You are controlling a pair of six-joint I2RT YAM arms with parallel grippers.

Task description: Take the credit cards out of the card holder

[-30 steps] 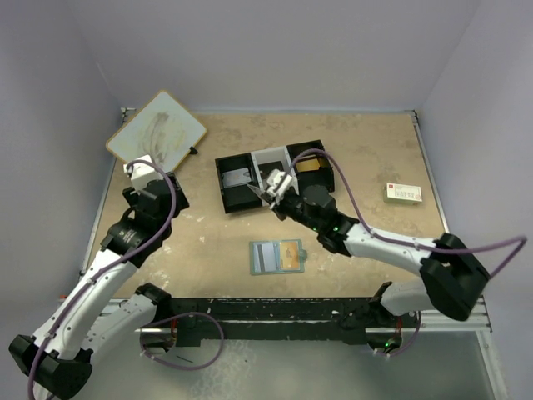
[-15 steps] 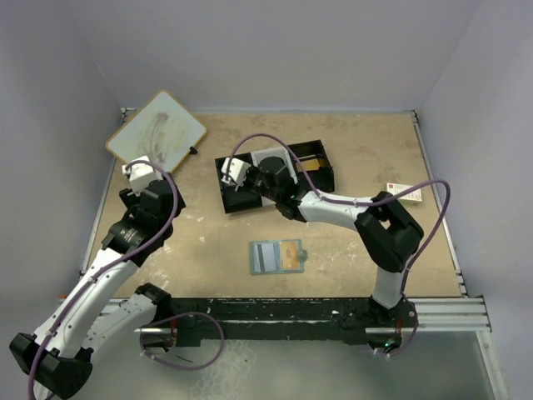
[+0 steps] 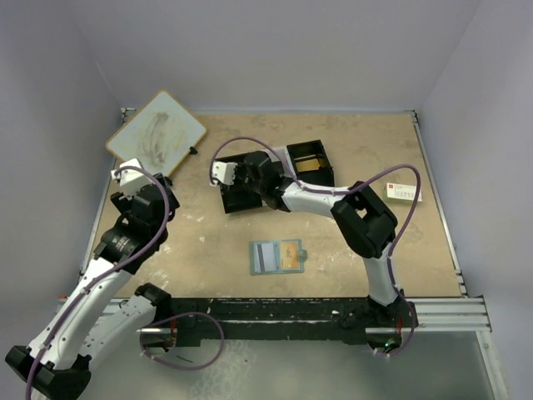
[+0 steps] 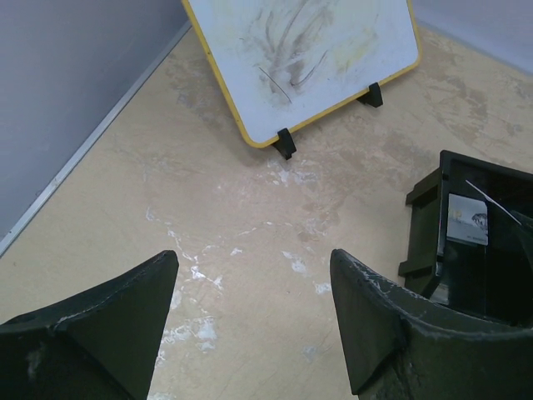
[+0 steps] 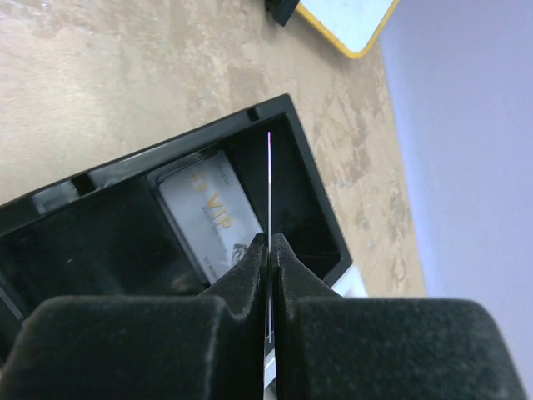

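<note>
The card holder (image 3: 277, 256) lies open on the table in front of the tray, with an orange-gold credit card (image 3: 291, 256) in its right pocket and a pale bluish panel on its left. My right gripper (image 5: 269, 242) is shut on a thin card (image 5: 270, 183) seen edge-on, held above the left compartment of the black tray (image 5: 166, 154). In the top view this gripper (image 3: 239, 183) hangs over that compartment. A grey card with gold print (image 5: 204, 212) lies flat in the compartment. My left gripper (image 4: 254, 258) is open and empty above bare table, left of the tray (image 4: 425, 225).
A yellow-framed whiteboard (image 3: 156, 133) leans on stands at the back left, also in the left wrist view (image 4: 308, 58). A white box with red and green print (image 3: 403, 193) lies at the right. The tray (image 3: 316, 154) has three compartments.
My right gripper has swung left across the tray, from its middle to its left compartment, with the card in it. My left arm has drawn back slightly to the left.
</note>
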